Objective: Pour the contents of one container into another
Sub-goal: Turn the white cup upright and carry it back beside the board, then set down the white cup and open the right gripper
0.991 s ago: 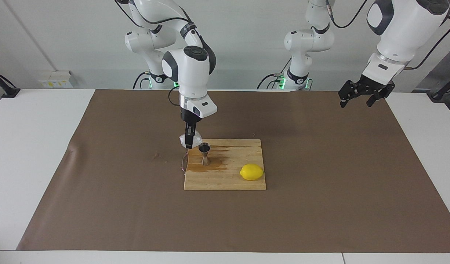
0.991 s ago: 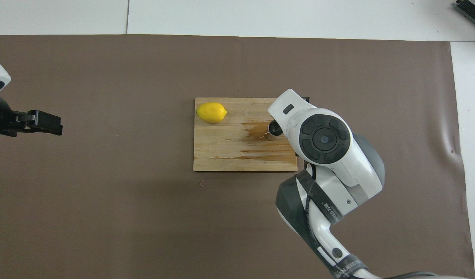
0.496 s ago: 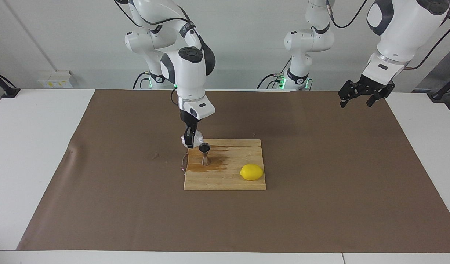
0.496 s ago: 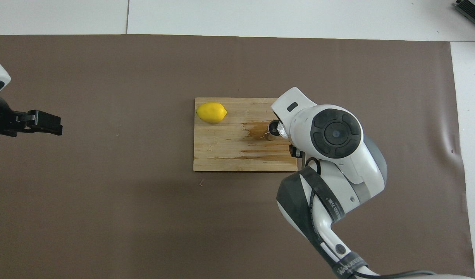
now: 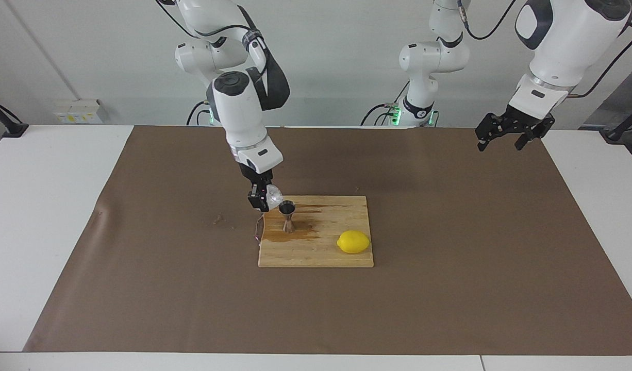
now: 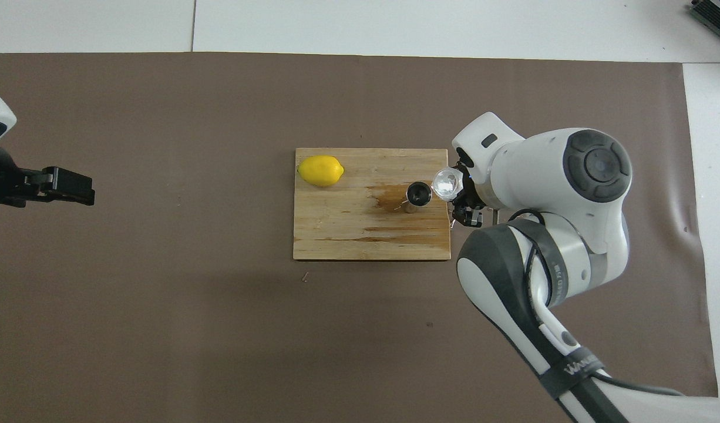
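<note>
Two containers in play: right gripper (image 5: 260, 200) is clamping the plastic cup (image 5: 273, 195), tilting it just beside the mouth of the steel jigger (image 5: 287, 217), which is standing upright on the wooden board (image 5: 347, 206) at the board's end toward the right arm. Overhead, the cup (image 6: 446, 184) is showing its open mouth right next to the jigger (image 6: 419, 193); cannot tell if anything is flowing.

Doing it well, as a judgement: jigger mouth is narrow, so the cup lip should be sitting directly over it before tipping more; tilting slowly, keeping the cup off the jigger's rim, since the narrow waist and small foot make it easy to knock over. Dark wet-looking stains on the board around the jigger suggest spill risk.

Left gripper (image 5: 506, 135) is waiting, fingers spread wide and empty, raised over the left arm's end of the tabletop (image 5: 48, 216).

Materials: cup translucent, whitish, thin, likely squashy. Jigger shiny metal, hourglass shape. Board pale wood, rectangular. Lemon (image 5: 353, 241) smooth, yellow, oval, on the board's other end, farther from the robots than the jigger. Brown mat (image 5: 450, 288) covering the tabletop, slightly wrinkled.
</note>
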Motion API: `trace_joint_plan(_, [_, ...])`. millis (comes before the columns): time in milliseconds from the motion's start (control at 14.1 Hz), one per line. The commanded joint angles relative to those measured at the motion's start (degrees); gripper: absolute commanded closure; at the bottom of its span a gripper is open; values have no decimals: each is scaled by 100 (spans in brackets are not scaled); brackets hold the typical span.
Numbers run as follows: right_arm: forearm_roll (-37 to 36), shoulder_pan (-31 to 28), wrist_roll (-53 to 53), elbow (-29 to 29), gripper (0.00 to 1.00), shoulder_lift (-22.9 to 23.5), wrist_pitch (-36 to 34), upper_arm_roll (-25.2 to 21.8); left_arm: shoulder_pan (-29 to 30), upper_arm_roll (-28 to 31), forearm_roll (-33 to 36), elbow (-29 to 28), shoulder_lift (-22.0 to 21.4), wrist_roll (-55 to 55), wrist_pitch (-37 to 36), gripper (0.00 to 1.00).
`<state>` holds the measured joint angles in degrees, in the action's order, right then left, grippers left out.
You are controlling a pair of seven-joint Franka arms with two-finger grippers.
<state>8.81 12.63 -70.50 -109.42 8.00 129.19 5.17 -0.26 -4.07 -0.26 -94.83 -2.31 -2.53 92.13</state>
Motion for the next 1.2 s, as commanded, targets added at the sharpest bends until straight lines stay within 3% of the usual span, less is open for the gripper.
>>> trace_joint_plan(0, [856,-418,-900,-167,67,-132,71,45,26,-15,52,-150,-156,-54,-29,0])
trace_joint_plan(708, [3494,-1912,-4127,-1080,67,69,63,45,26,-15,52,-150,-156,-54,-29,0])
trace_joint_plan(920, [3970,-2176,-4778,-1160,67,333,28,45,26,-6,52,-150,-156,-54,-29,0])
trace_joint_plan(1133, [4574,-2449,-5576,-1152,67,973,-34,45,26,-6,52,-150,-156,-54,-29,0])
